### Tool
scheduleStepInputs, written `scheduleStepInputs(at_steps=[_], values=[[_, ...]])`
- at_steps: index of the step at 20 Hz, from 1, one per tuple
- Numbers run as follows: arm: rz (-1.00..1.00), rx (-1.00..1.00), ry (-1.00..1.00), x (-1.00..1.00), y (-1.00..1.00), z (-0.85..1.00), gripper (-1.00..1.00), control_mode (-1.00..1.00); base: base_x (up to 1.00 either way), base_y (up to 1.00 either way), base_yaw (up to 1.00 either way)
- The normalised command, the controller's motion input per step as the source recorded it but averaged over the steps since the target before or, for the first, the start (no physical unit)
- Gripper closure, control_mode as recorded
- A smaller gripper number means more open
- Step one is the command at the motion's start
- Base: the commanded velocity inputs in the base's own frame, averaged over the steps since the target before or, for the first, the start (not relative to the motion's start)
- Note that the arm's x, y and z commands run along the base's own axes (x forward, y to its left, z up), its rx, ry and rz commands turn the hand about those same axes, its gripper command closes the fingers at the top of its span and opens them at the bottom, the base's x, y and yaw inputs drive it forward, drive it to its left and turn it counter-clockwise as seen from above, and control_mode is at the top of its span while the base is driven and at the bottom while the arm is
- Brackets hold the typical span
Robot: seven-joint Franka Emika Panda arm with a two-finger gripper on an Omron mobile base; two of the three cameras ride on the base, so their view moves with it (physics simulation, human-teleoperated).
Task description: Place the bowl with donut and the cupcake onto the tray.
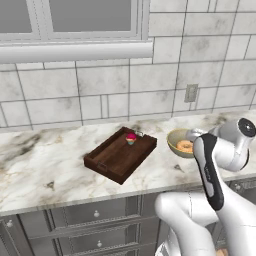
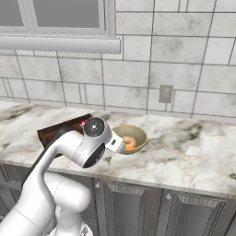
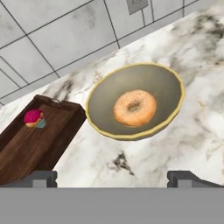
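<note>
With the gripper [image 3: 112, 175] open above the bowl [image 3: 100, 94], a poor rim grasp could tip the donut [image 3: 134, 107] onto the surface [image 3: 192, 131].

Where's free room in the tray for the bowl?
The dark brown wooden tray is bare from its middle to the near handle end. Only the pink-frosted cupcake crowds the far corner by the tiled wall. The olive-tan bowl holding the glazed donut sits beside the tray on marble.
</note>
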Motion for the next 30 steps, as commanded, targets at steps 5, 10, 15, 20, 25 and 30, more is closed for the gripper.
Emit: scheduleStepInputs(at_steps=[5, 10, 15, 20, 25, 30], values=[[-0.01, 0.0, 0.0, -0.08, -0.35, -0.01, -1.0, -1.0, 0.0, 0.0, 0.0], [0.0, 0.0, 0.02, 0.0, -0.37, -0.15, -1.0, -1.0, 0.0, 0.0, 0.0], [0.0, 0.08, 0.06, 0.16, -0.44, -0.3, -1.0, -1.0, 0.0, 0.0, 0.0], [-0.01, 0.12, 0.05, 0.42, -0.36, -0.08, -1.0, -1.0, 0.0, 0.0, 0.0], [0.0, 0.07, 0.1, 0.57, -0.14, -0.23, -1.0, -1.0, 0.0, 0.0, 0.0], [0.0, 0.01, 0.11, 0.34, -0.02, -0.38, -1.0, -1.0, 0.0, 0.0, 0.0]])
